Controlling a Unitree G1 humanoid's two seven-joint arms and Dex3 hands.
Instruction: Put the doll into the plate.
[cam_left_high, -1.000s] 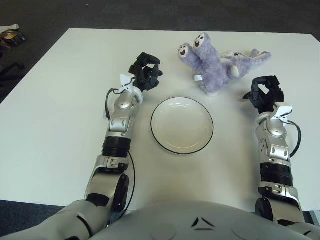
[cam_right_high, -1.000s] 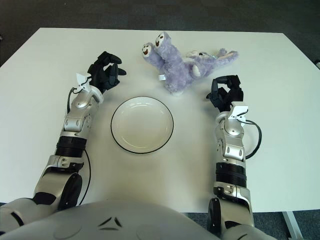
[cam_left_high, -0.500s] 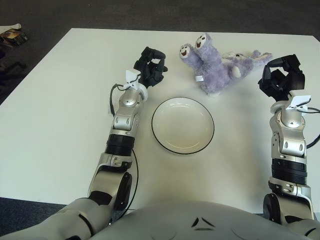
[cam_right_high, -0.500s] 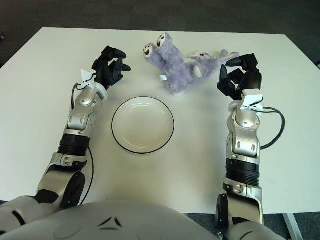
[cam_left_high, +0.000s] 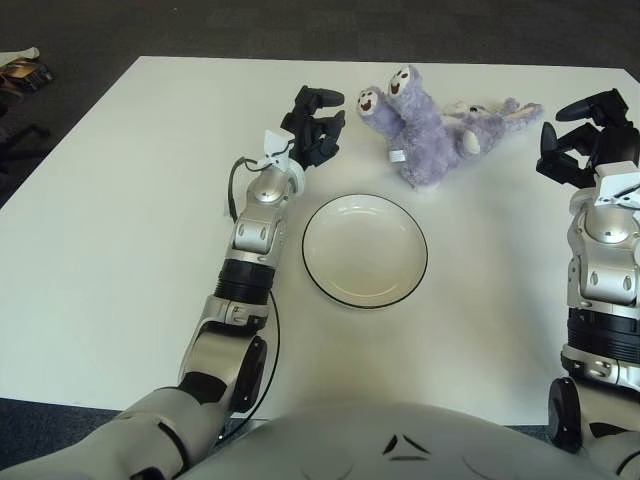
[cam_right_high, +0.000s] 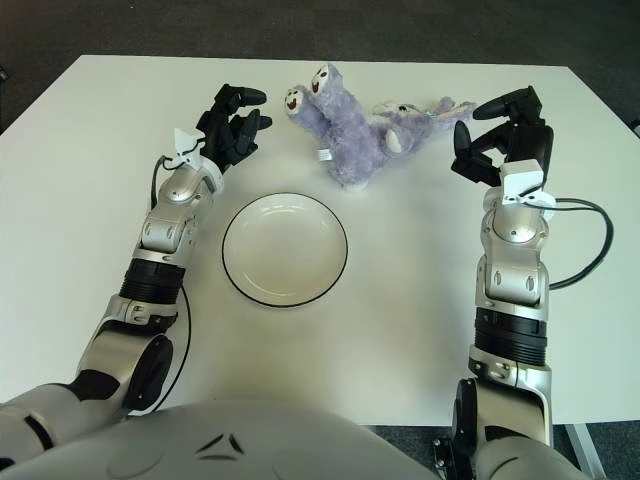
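The left hand, spread empty, has advanced toward the doll (cam_left_high: 430, 132); the right hand, also empty, has risen and moved off to the right.

It looks like an office or lab room: a plain white table (cam_left_high: 120, 250) stands on dark grey carpet (cam_left_high: 200, 25) (the short-pile sort laid in workplaces). Far out to the left of the left hand, a dark chair base (cam_left_high: 15, 140) shows at the edge.
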